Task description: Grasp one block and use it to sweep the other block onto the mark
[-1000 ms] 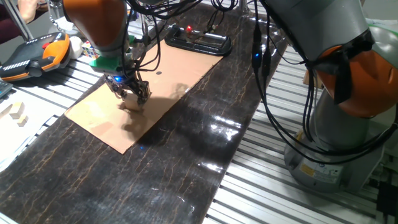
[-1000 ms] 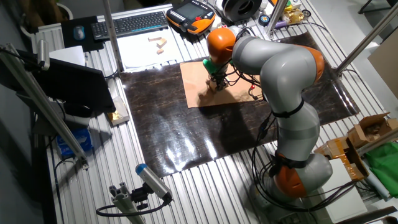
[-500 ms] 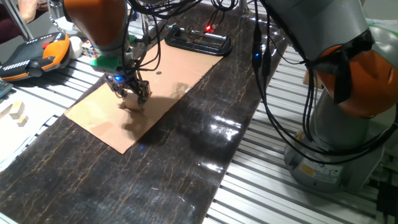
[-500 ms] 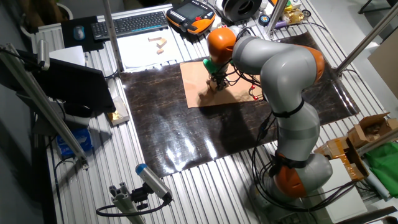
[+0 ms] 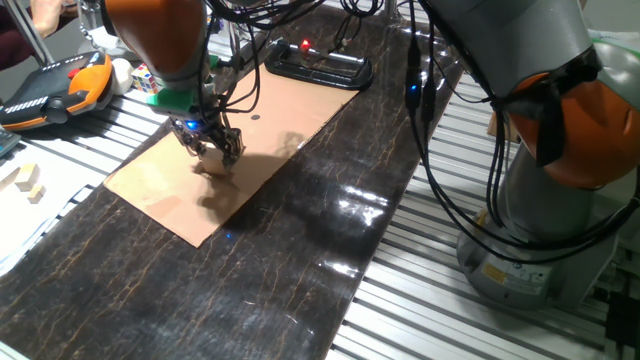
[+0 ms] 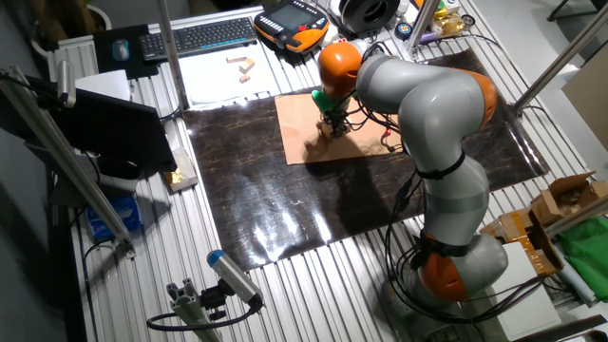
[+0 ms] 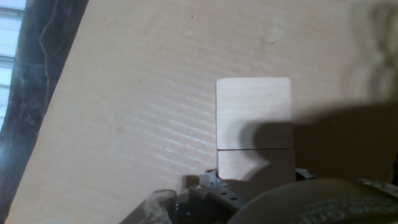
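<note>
the gripper (image 5: 213, 152) is low over the cardboard sheet (image 5: 160, 190), w/ two wood blocks right under it in the hand view: the far block (image 7: 254, 112) and the near block (image 7: 255, 165), touching edge to edge. the cardboard is bare on every side of the blocks, so there is room to slide left, right & ahead. the mark (image 5: 255, 116) sits on open cardboard, nothing close to it. at the sheet's far end lies a black clamp bar (image 5: 318, 69) w/ a red light. cables (image 5: 235, 95) hang by the wrist. the big arm base (image 5: 555, 180) blocks one side of the table. the dark mat (image 5: 300, 250) past the near edge is open.
</note>
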